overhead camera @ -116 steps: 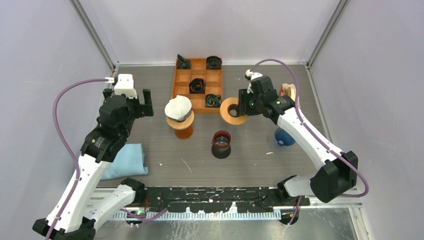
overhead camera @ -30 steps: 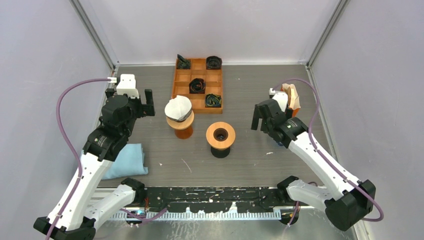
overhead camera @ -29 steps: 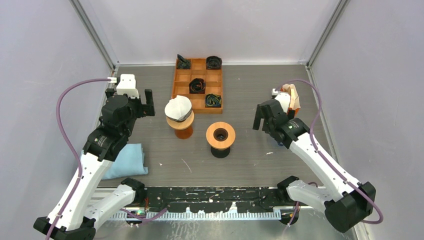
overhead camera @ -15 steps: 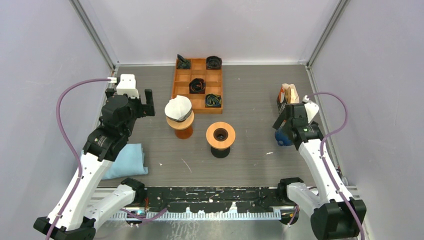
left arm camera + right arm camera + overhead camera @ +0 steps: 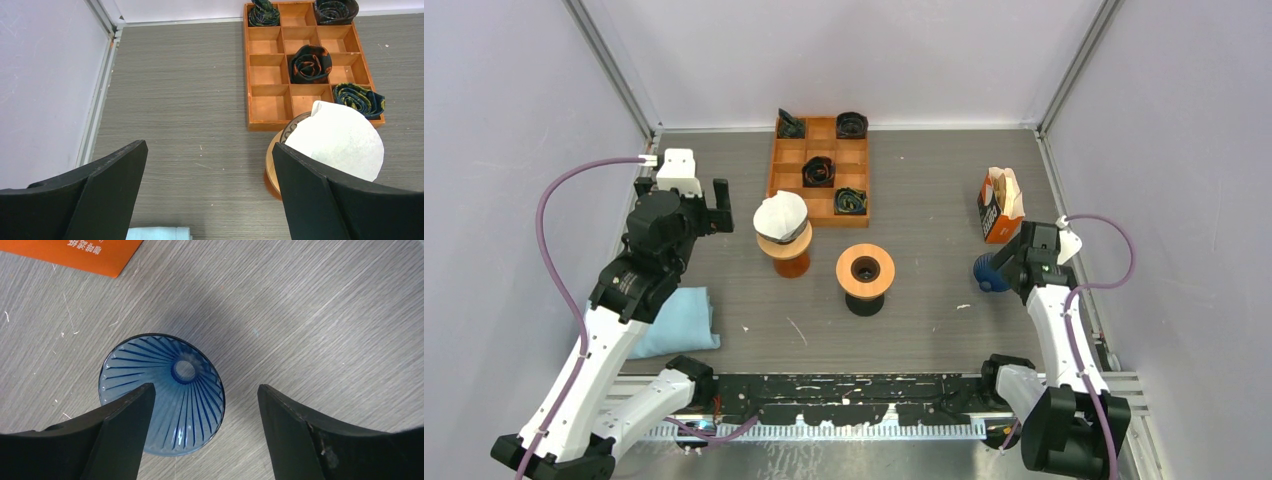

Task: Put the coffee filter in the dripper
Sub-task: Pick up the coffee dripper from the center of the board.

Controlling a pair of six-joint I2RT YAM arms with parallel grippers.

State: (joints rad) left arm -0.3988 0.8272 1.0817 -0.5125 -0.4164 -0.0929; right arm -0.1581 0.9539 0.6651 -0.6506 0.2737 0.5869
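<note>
Right wrist view: the blue dripper (image 5: 170,410) loses its lower-left rim behind one finger of the right tool (image 5: 205,386), so contact there can't be called. The orange box (image 5: 75,252) is chopped by the top edge, its print too partial to read. From above, that tool's fingertips are lost under its own body, and the dripper shows only in part. Over to the left wrist view: the coffee filter (image 5: 340,142) slips behind a finger at lower right and blankets most of the wooden stand (image 5: 272,165). The blue cloth (image 5: 157,233) is just a strip at the bottom edge, and the tray (image 5: 265,122) has its far row clipped by the top.
</note>
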